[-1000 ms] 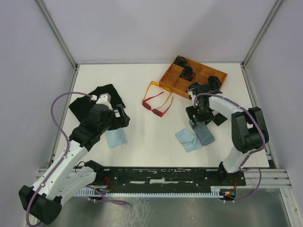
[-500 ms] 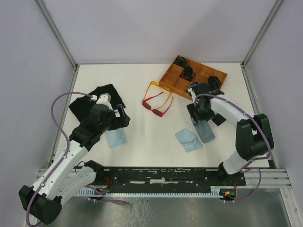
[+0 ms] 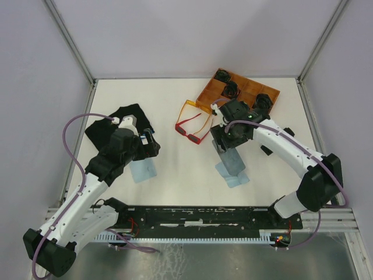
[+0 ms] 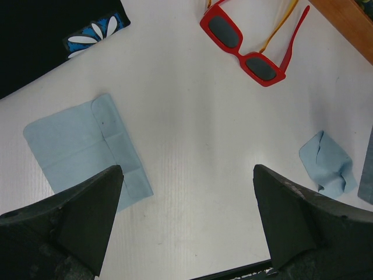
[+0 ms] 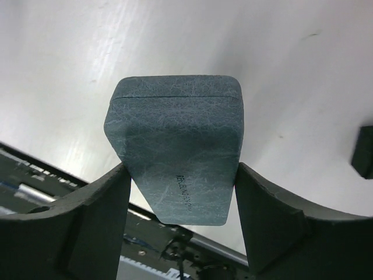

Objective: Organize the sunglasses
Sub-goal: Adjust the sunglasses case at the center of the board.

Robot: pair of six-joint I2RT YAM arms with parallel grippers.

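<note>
The red sunglasses (image 3: 190, 132) with dark lenses lie open at the table's middle, and also show in the left wrist view (image 4: 242, 49). The translucent orange-yellow sunglasses (image 3: 194, 109) lie just behind them, touching; only their arms (image 4: 281, 23) show in the left wrist view. My right gripper (image 3: 227, 149) is shut on a grey-blue case (image 3: 234, 163), held above the table just right of the sunglasses; the right wrist view shows the case (image 5: 178, 146) clamped between both fingers (image 5: 180, 198). My left gripper (image 3: 150, 146) is open and empty (image 4: 186, 221), above the table left of the sunglasses.
An orange compartment tray (image 3: 211, 92) with dark items stands at the back right. A flat light blue cloth (image 3: 143, 170) lies under my left gripper. A crumpled one (image 3: 230, 177) lies below the held case. A black cloth (image 3: 113, 125) lies at the left.
My right arm has swung left with the grey-blue case, from beside the crumpled cloth to next to the red sunglasses. The left arm has not moved.
</note>
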